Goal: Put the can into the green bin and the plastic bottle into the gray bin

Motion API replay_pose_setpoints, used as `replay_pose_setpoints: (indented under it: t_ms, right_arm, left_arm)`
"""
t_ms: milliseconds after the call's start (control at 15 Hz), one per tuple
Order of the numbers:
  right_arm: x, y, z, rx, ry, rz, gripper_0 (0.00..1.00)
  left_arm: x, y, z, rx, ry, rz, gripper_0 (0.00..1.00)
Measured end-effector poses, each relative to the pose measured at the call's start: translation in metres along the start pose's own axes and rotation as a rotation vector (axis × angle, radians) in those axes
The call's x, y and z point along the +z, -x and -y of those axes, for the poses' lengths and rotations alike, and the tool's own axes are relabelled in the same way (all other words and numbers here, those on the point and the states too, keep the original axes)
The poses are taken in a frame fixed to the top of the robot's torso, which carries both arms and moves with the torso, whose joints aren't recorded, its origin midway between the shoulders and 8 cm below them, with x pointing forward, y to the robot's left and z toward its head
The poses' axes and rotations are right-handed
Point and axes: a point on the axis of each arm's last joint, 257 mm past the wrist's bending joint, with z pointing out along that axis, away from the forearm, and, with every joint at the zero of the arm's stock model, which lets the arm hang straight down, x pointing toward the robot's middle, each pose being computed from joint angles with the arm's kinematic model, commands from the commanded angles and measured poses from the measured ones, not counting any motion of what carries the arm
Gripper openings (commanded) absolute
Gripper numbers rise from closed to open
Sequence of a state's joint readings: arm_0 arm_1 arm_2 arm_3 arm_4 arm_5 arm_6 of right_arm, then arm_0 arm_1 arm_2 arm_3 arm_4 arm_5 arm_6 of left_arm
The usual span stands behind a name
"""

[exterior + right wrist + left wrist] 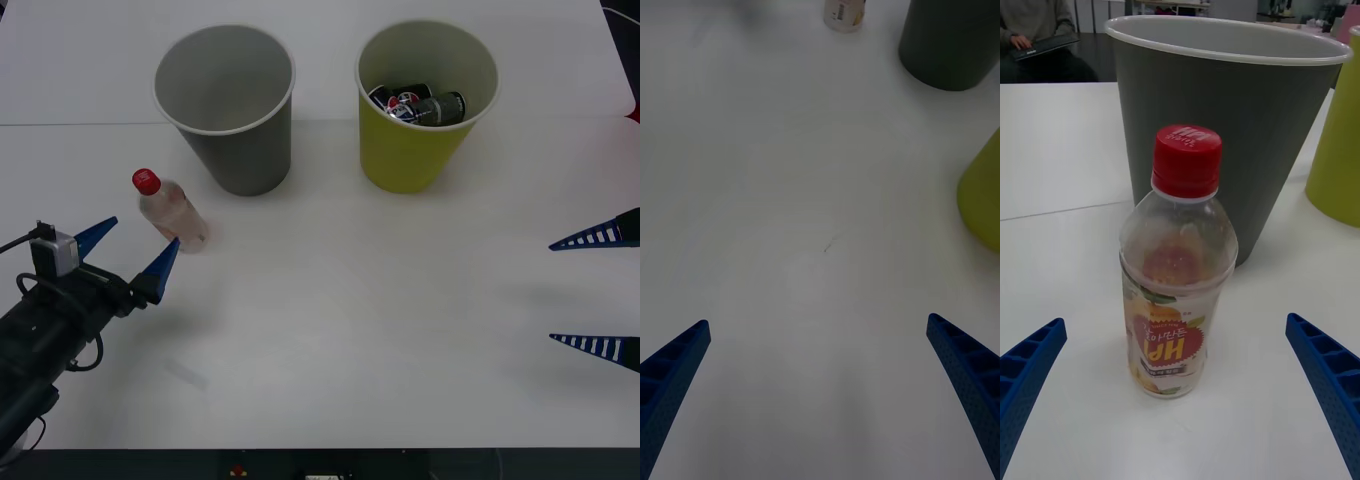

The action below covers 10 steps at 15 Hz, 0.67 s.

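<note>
Both grippers gape: left gripper near the upright plastic bottle, right gripper at the table edge.

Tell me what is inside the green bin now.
In the green bin lie dark cans, one with a red, white and blue logo. The bin's wall hides the bottom, so anything under the cans is unseen.

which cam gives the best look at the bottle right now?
Left wrist view: the bottle stands upright between the open left gripper's fingers, red cap and label plain, the gray bin behind it. The front view shows it small and from above, beside a blue fingertip. The right wrist view catches just its base.
</note>
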<state>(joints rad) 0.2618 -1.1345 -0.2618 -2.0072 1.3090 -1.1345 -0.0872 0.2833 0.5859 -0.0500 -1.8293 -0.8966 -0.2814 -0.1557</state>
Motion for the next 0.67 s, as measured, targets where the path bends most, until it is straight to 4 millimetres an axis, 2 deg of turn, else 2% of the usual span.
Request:
replay_pose_setpoints:
  t_ms: [400, 667]
  right_arm:
    - [0.000, 0.000, 0.000, 0.000, 0.000, 0.000, 1.00]
    - [0.000, 0.000, 0.000, 0.000, 0.000, 0.000, 1.00]
  left_arm:
    - [0.031, -0.021, -0.006, 0.001, -0.005, -0.033, 1.00]
    - [0.049, -0.022, -0.004, -0.003, -0.013, -0.031, 1.00]
